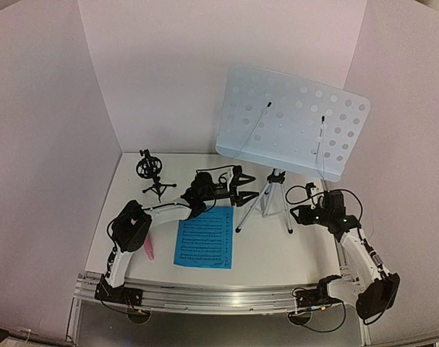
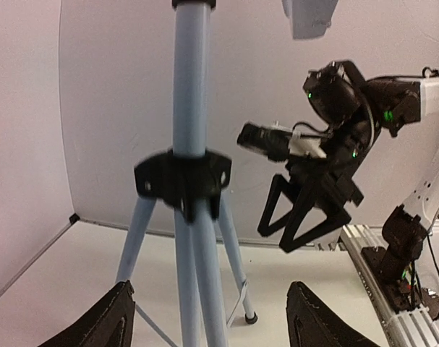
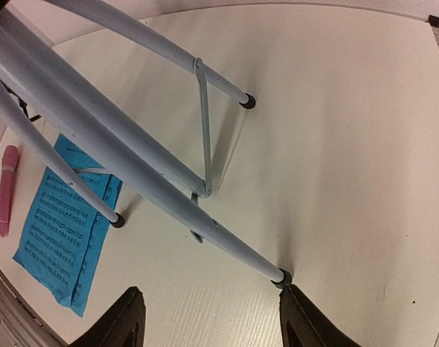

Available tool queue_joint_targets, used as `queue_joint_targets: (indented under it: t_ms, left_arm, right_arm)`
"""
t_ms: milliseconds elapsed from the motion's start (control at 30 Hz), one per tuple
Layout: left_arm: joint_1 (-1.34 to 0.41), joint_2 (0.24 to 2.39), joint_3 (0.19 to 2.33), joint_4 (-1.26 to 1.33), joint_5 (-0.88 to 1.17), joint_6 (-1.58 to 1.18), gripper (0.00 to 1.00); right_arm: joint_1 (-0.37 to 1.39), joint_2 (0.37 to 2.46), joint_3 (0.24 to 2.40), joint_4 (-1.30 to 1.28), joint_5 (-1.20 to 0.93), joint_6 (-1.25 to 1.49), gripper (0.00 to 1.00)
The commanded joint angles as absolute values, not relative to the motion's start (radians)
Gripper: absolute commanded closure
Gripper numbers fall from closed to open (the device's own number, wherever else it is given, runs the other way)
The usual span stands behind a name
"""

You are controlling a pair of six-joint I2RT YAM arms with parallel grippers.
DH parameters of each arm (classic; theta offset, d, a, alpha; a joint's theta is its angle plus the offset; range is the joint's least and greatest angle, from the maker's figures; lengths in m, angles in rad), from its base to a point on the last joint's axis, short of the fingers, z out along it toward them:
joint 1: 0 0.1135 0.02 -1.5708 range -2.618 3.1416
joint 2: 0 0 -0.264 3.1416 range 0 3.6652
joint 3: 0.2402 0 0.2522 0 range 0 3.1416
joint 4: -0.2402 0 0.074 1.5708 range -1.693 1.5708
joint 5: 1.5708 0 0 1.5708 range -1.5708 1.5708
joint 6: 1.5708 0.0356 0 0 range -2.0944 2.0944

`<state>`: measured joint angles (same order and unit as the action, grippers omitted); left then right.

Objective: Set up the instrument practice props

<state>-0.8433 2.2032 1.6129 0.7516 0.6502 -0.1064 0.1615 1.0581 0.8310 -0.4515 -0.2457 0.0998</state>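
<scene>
Pale blue music stand (image 1: 275, 196) stands upright on the counter (image 1: 277, 249) between my arms. Left gripper (image 1: 245, 189): jaws wide, flanking the pole without touching it. Right gripper (image 3: 213, 322): jaws wide, empty. Blue sheet music (image 1: 205, 237) lies flat beside the stand's feet, pink microphone (image 3: 7, 188) left of it, black mic mount (image 1: 152, 173) behind.

A white table (image 1: 277, 253) sits inside pale walls (image 1: 154, 72) (an aluminium rail (image 1: 219, 296), seemingly, fronts it).
</scene>
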Motion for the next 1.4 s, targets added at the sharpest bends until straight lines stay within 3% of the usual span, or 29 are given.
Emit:
queue_joint_targets:
  t_ms: [0,267,400,633,800,1167,1367]
  left_arm:
    - [-0.845,2.161,1.774,0.720,0.631,-0.202,0.28]
    - [-0.882,2.304,2.038,0.688,0.580,-0.260,0.30]
    - [-0.888,2.363,2.129,0.668,0.574,-0.271,0.31]
    - [-0.888,2.349,2.000,0.745,0.544,-0.228,0.32]
    - [-0.890,2.384,2.046,0.715,0.568,-0.217,0.39]
    - [-0.896,2.255,1.726,0.719,0.596,-0.175,0.35]
    - [-0.909,2.266,1.714,0.693,0.577,-0.164,0.48]
  right_arm:
    - [0.107,1.025,0.840,-0.454,-0.370,0.242,0.35]
    - [-0.087,1.199,0.962,-0.422,-0.660,0.430,0.34]
    - [-0.092,1.255,1.045,-0.426,-0.654,0.432,0.38]
    - [-0.092,1.228,1.052,-0.429,-0.569,0.369,0.41]
    - [-0.091,1.196,1.041,-0.434,-0.612,0.308,0.42]
    - [-0.088,1.078,0.826,-0.260,-0.672,0.121,0.41]
    - [-0.024,1.088,0.723,-0.023,-0.628,0.046,0.41]
